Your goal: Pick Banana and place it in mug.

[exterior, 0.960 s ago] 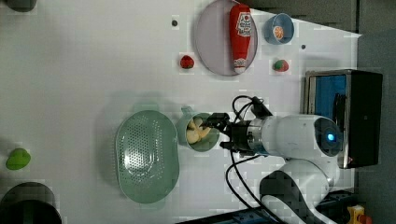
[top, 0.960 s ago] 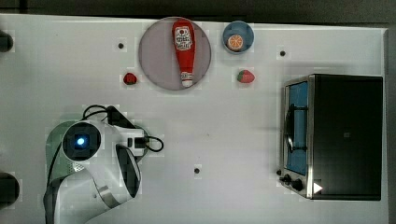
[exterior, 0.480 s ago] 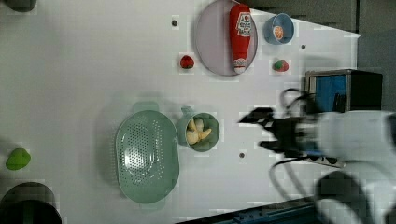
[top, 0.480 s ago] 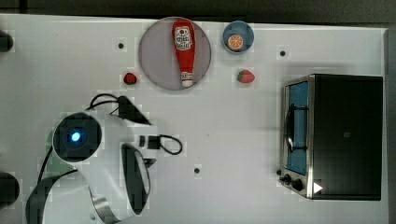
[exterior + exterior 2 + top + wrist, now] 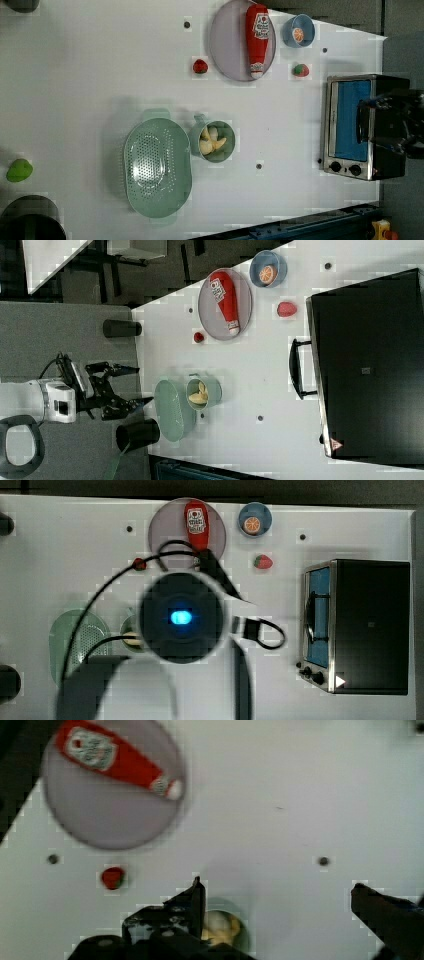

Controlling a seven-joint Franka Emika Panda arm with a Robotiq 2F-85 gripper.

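Note:
The pale yellow banana (image 5: pixel 210 142) lies inside the round pale green mug (image 5: pixel 226 153), which stands upright on the white table beside the perforated dish. In the right view the banana (image 5: pixel 197 396) shows in the mug (image 5: pixel 215 390). My gripper (image 5: pixel 142 385) is open and holds nothing, raised well above the table and apart from the mug. In the wrist view the gripper (image 5: pixel 280 895) is spread wide, with one finger (image 5: pixel 195 900) partly covering the mug (image 5: pixel 243 930) and banana (image 5: pixel 219 924) far below. In the top view my arm hides most of the mug (image 5: pixel 127 630).
A red ketchup bottle (image 5: pixel 257 37) lies on a grey plate (image 5: pixel 227 45). Near it are a blue bowl (image 5: pixel 292 30) with an orange slice, a strawberry (image 5: pixel 300 70) and a small red fruit (image 5: pixel 200 66). The toaster oven (image 5: pixel 350 125) and oval green dish (image 5: pixel 157 167) flank the mug.
My gripper has drawn back from the mug and risen high toward the top camera, drifting to the left view's right. The banana stays in the mug.

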